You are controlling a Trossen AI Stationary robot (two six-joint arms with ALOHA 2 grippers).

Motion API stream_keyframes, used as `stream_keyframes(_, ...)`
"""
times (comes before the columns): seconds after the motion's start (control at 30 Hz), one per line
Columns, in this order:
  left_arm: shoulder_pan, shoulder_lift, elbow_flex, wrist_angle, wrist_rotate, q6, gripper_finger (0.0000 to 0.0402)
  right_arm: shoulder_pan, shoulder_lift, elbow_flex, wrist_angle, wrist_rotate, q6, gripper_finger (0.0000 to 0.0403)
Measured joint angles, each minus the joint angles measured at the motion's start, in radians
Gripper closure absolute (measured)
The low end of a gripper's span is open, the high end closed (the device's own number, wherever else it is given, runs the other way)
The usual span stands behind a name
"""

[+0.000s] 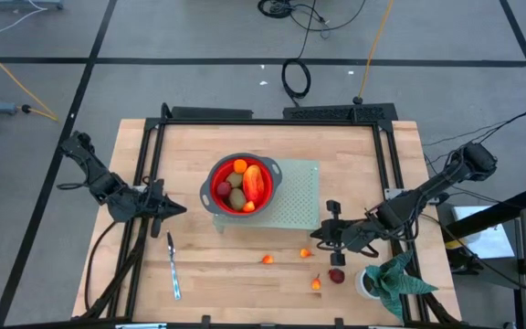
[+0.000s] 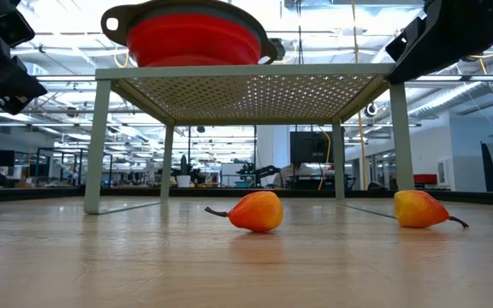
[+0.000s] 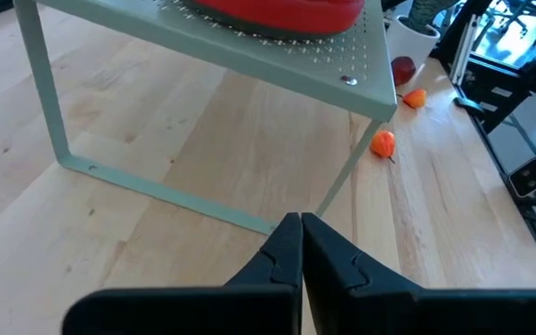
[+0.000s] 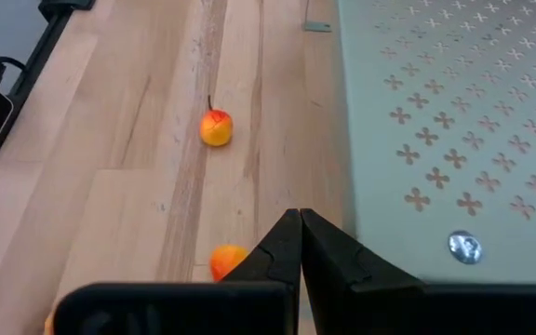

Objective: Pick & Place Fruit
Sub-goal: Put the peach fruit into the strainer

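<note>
A red bowl [image 1: 242, 184] stands on a pale green perforated rack [image 1: 295, 206] and holds several fruit pieces: two brownish-green kiwis, a long red-orange piece and small orange ones. Three tiny orange fruits [image 1: 268, 260] [image 1: 305, 253] [image 1: 316, 284] and a dark red round one [image 1: 336, 275] lie on the table. My right gripper [image 1: 318, 239] hangs shut near the rack's near right corner, above one tiny orange fruit [image 4: 228, 261], and holds nothing. My left gripper [image 1: 175, 208] waits shut to the left of the rack, also with nothing in it [image 3: 301, 228].
A silver knife [image 1: 173, 265] lies near the table's front left. A green leafy plant in a white pot [image 1: 383, 279] stands at the front right, close to my right arm. The rack's thin legs [image 3: 54, 102] stand on the wood, with open space beneath.
</note>
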State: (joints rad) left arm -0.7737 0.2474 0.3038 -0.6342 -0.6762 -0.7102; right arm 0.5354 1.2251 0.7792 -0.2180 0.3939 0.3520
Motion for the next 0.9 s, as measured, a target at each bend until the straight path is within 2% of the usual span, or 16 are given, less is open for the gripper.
stream_keyframes(0.4, 0.0, 0.0, 0.0, -0.004, -0.005, 0.009, 0.0397, -0.039, 0.0, 0.0, 0.011, -0.004, -0.022, 0.0399)
stream_keyframes(0.77, 0.0, 0.0, 0.0, -0.035, -0.01, 0.009, 0.04, 0.02, 0.0, 0.0, 0.03, -0.185, 0.033, 0.0399)
stream_keyframes(0.9, 0.0, 0.0, 0.0, -0.012, -0.014, 0.016, 0.0399, 0.051, 0.0, 0.0, 0.049, -0.188, 0.073, 0.0399)
